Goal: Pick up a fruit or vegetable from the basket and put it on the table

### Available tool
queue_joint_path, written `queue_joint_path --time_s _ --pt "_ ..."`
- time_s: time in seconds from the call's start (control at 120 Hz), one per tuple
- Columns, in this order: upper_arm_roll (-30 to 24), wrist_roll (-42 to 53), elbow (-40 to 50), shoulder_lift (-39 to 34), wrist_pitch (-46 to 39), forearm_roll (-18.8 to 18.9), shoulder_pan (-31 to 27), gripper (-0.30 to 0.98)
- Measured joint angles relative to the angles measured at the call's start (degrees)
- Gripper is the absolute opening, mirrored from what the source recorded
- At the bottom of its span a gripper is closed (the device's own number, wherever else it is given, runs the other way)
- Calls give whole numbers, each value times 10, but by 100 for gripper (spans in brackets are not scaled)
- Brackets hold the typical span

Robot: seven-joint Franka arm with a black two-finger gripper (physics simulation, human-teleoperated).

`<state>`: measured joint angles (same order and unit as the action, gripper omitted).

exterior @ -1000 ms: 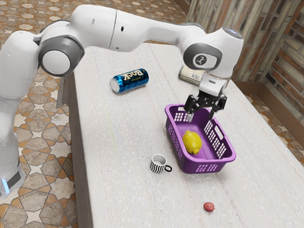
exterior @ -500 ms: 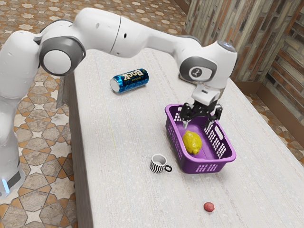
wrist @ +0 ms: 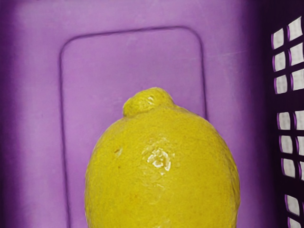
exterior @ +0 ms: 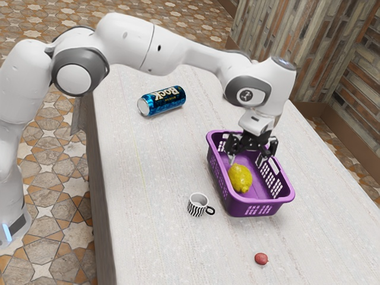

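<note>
My black gripper (exterior: 246, 160) is over the far part of the purple basket (exterior: 243, 208) in the exterior view, its two fingers spread apart with nothing between them. A yellow lemon (exterior: 240, 178) lies on the basket floor, a little below and in front of the fingers. In the wrist view the lemon (wrist: 161, 166) is large and close, its knobbed end showing, with the basket's purple floor (wrist: 128, 61) around it and a slotted wall (wrist: 266, 118) alongside.
A zebra-striped cup (exterior: 198, 205) stands beside the basket, toward the exterior view's left. A small red fruit (exterior: 261, 259) rests on the table (exterior: 160, 237) nearer the camera. Farther back, a blue can (exterior: 161, 101) lies on its side.
From above the basket's far end, my gripper has come down toward the lemon, shifting slightly to the exterior view's left. Basket, lemon, cup and can have stayed put.
</note>
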<state>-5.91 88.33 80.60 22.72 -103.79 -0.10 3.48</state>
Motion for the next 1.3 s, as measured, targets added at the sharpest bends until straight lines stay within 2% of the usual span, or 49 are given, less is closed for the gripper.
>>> queue_joint_path --time_s 0.275,0.808,1.2,1.3 --pt "4 3 4 2 -8 -13 1 69" --pt "14 -5 30 3 -33 -10 7 69" --pt "14 -8 34 31 -46 -13 6 69" --pt "14 -8 32 37 -48 -13 6 62"
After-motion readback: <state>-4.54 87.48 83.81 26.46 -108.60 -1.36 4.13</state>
